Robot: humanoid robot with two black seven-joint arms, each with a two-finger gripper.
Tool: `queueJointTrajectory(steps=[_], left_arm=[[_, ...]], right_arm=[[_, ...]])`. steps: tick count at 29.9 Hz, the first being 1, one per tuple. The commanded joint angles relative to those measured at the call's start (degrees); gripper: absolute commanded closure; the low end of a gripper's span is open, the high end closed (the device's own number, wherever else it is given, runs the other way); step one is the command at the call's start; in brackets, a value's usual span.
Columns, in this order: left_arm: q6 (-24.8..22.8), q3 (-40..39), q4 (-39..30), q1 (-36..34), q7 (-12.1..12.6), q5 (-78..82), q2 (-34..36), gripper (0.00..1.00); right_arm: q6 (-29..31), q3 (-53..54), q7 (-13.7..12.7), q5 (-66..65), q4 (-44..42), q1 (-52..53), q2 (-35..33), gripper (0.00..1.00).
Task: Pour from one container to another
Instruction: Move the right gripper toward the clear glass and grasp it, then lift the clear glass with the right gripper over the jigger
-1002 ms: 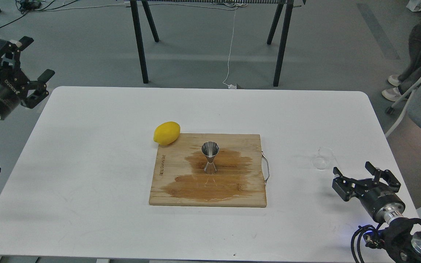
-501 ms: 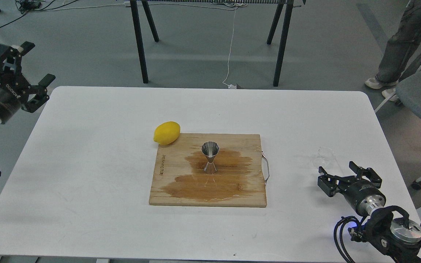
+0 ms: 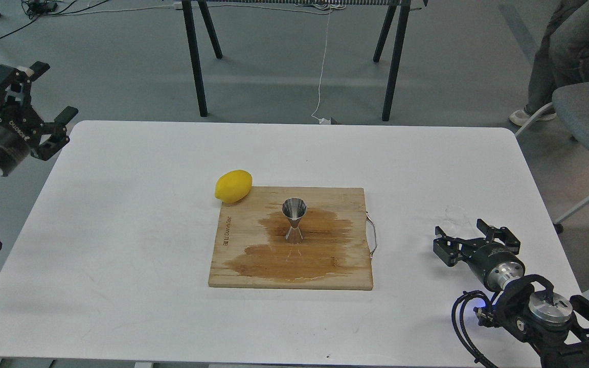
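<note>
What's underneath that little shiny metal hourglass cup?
The steel hourglass jigger stands upright on a wooden cutting board, amid a dark wet patch. The wood directly beneath its base is covered.

Your right tool [image 3: 471, 237] had bare desk [image 3: 407, 168] on both sides; only the glass cup [image 3: 455, 217] stood just ahead.

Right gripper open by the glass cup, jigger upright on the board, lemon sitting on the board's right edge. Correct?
Not quite: the lemon sits at the board's back left corner, not its right edge, as the head view shows. The rest holds: right gripper open by the glass cup, jigger upright on the board.
</note>
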Motion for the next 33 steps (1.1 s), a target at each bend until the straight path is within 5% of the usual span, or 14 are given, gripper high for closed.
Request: queueJointTrajectory(steps=[1,11,22,33], left_arm=[[0.0,0.0,0.1,0.0,0.0,-0.1,0.0,0.0],[0.0,0.0,1.5,0.3,0.0,-0.1,-0.8,0.0],[0.0,-0.1,2.5,0.3,0.0,-0.2,-1.0,0.0],[0.0,-0.1,2.5,0.3,0.0,-0.2,-1.2,0.0]], right_arm=[[-0.4,0.1,0.0,-0.1,-1.7,1.2,1.0,0.01],[-0.5,0.1,0.3,-1.7,-6.1,3.4,3.9,0.06],[-0.1,0.1,0.5,-2.6,-6.1,3.4,4.2,0.48],[0.8,0.1,0.6,-5.1,-5.0,3.4,4.2,0.64]])
